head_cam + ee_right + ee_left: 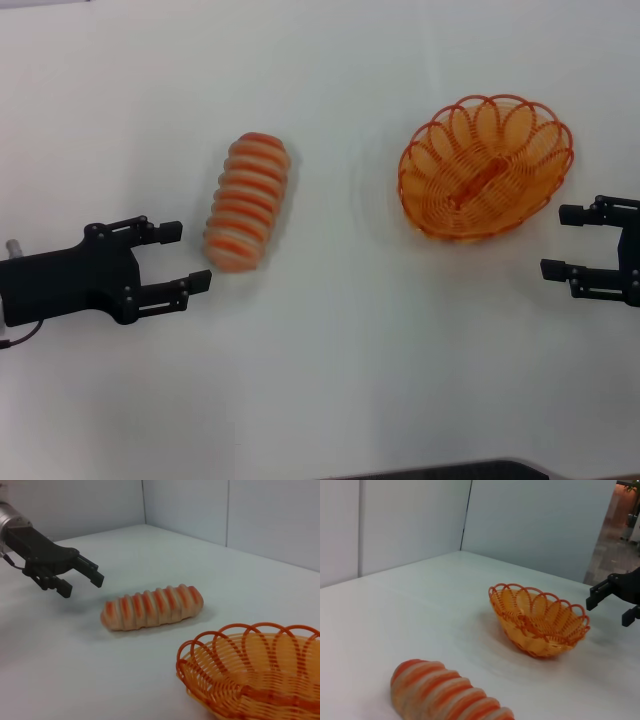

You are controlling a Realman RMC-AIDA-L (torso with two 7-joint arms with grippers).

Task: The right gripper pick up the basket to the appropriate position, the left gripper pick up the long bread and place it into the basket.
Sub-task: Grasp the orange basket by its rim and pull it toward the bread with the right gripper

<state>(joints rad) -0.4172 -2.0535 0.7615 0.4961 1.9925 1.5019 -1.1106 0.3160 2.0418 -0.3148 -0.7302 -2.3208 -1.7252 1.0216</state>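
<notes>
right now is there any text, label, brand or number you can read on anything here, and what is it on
None: no readable text in any view.
long bread: only orange-red stripes, no label.
basket: plain orange wire, no tag.
left gripper and right gripper: plain black, both open, no markings that can be made out.
table: plain white, no print.

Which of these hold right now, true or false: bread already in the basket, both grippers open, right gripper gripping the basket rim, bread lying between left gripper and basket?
1. The long bread is in the basket. False: it lies on the table, apart from the empty basket.
2. Both grippers are open. True: the left gripper and the right gripper hold nothing.
3. The right gripper grips the basket rim. False: it sits beside the basket, not touching.
4. The bread lies between the left gripper and the basket. True.
</notes>
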